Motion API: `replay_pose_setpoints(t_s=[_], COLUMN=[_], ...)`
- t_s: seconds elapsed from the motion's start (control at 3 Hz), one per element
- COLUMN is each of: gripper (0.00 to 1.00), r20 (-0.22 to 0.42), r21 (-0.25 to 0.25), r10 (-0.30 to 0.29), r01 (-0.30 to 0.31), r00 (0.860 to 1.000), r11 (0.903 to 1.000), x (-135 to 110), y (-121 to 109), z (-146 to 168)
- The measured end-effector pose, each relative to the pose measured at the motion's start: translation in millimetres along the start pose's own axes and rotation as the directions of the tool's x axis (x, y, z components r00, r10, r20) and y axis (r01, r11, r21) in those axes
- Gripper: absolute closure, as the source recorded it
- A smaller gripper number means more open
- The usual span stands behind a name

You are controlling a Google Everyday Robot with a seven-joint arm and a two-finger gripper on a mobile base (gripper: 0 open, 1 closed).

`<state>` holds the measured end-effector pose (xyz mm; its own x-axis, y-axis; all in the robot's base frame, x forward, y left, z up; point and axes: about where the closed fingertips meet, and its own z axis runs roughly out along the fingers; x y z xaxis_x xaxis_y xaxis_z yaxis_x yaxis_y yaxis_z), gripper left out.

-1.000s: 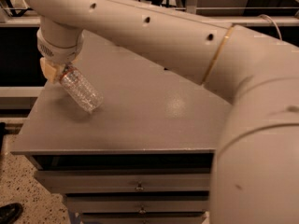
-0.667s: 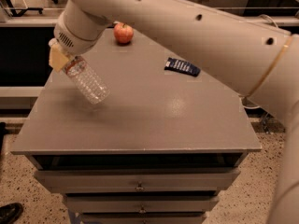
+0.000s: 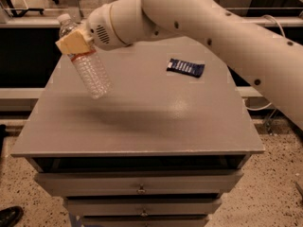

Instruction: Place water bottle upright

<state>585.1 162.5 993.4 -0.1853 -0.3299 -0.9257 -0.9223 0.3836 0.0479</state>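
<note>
The water bottle [image 3: 91, 71] is clear and ribbed with a white cap at its upper left end. It hangs tilted, base down and to the right, above the left part of the grey cabinet top [image 3: 142, 117]. My gripper [image 3: 75, 42] is shut on the water bottle near its neck, with a tan finger pad across it. The white arm reaches in from the upper right.
A dark blue snack packet [image 3: 185, 66] lies on the cabinet top to the right of the bottle. The cabinet has drawers [image 3: 139, 188] below its front edge. A dark shoe [image 3: 9, 215] shows on the speckled floor at the lower left.
The arm has swung and lifted, raising the bottle higher above the top and turning it nearer to upright. The red apple at the back is hidden behind the arm now.
</note>
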Motion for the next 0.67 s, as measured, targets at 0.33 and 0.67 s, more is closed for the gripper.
replay_pose_setpoints(t_s=[0.33, 0.67], gripper=[1.0, 1.0], r20=[0.155, 0.143], r21=[-0.042, -0.009], r10=[-0.01, -0.043], r01=[0.016, 0.045], r00=[0.988, 0.989], r11=[0.999, 0.9989], x=[4.3, 5.6], y=[-5.0, -8.7], z=[-46.4, -54.7])
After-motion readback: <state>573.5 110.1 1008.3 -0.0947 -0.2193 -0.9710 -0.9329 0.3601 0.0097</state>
